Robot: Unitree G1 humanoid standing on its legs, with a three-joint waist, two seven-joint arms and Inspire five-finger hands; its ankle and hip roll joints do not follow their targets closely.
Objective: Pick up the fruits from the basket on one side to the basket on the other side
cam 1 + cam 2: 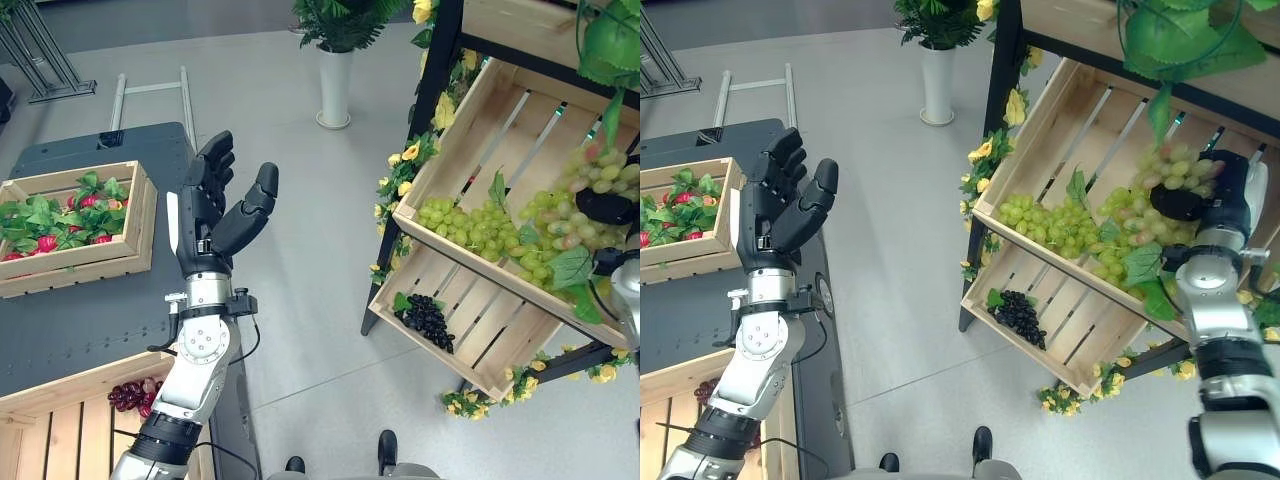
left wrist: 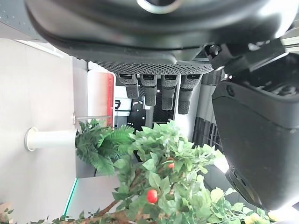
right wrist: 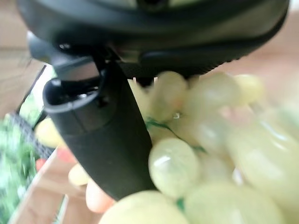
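My right hand (image 1: 1197, 200) reaches into the tilted upper wooden crate (image 1: 500, 110) on the shelf at the right. It is shut on a pale green and pink grape bunch (image 1: 1180, 168). Up close, its thumb (image 3: 103, 140) presses against the grapes (image 3: 173, 165). More green grapes (image 1: 470, 225) lie along the crate's lower edge. My left hand (image 1: 215, 215) is raised over the dark table's edge, open and holding nothing. A wooden crate (image 1: 60, 440) with dark red grapes (image 1: 135, 393) stands at the near left.
A lower shelf crate (image 1: 490, 330) holds black grapes (image 1: 428, 318). On the dark table (image 1: 90, 320), a crate (image 1: 130, 250) holds red fruit among leaves. A white vase (image 1: 335, 85) with a plant stands on the floor behind. Yellow flowers trim the shelf frame.
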